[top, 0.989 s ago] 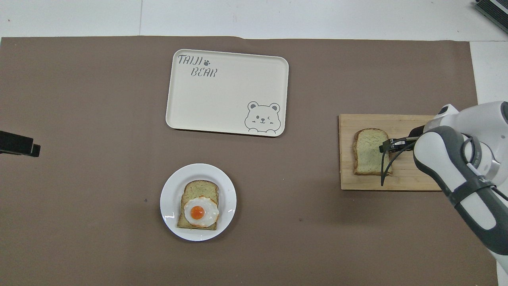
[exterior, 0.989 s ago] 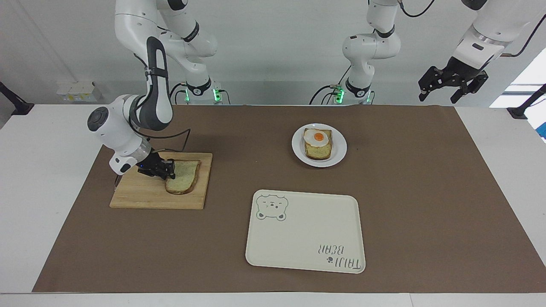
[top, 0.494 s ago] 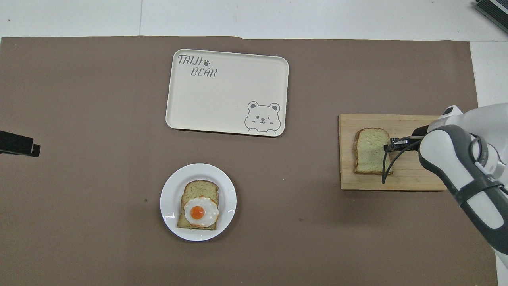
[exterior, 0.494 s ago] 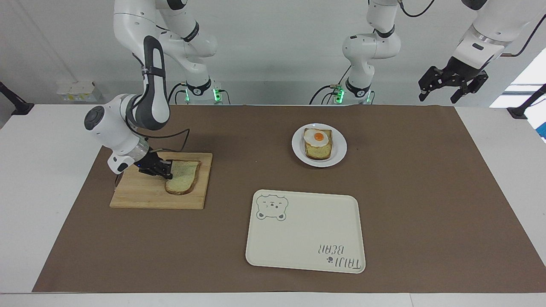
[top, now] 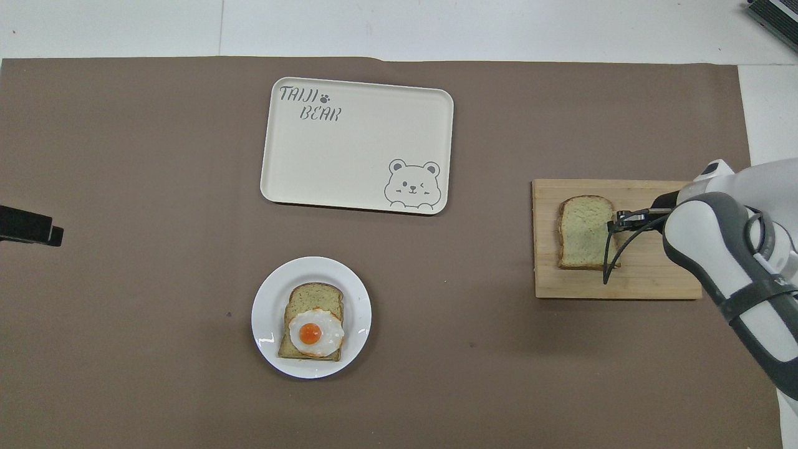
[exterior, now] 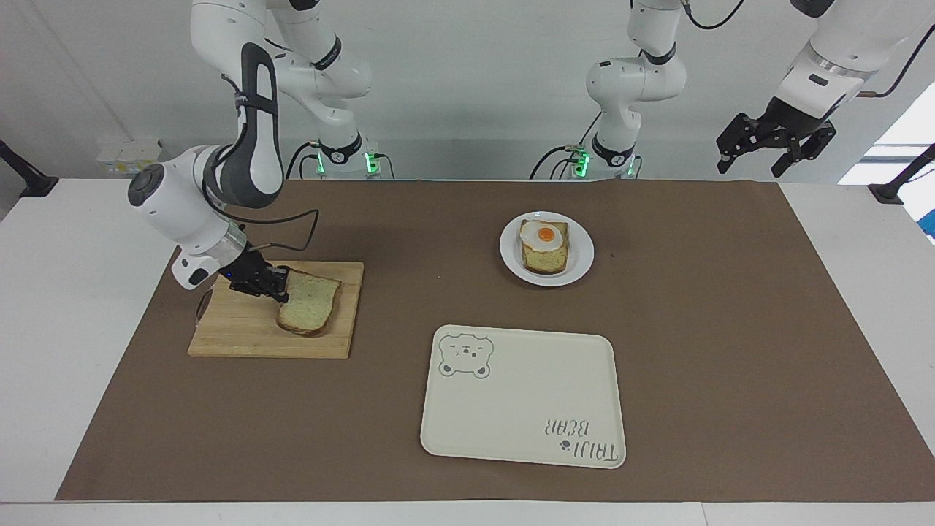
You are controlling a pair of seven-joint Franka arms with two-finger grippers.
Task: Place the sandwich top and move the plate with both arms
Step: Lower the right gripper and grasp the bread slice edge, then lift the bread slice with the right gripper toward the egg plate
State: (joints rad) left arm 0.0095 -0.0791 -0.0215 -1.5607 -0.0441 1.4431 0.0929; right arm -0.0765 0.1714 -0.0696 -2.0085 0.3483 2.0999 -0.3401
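Right gripper (exterior: 281, 286) clamped on edge of bread slice (exterior: 310, 305), slice tilted, apparently just clear of cutting board (exterior: 241, 336). Plate (exterior: 581, 256) with egg toast (exterior: 544, 245) nearer robots than tray (exterior: 522, 409). Left gripper (exterior: 771, 142) waits raised over surface corner, fingers spread.

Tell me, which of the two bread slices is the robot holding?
The plain slice over the wooden board, gripped at its edge by the right end effector. The other slice carries a fried egg on the plate.
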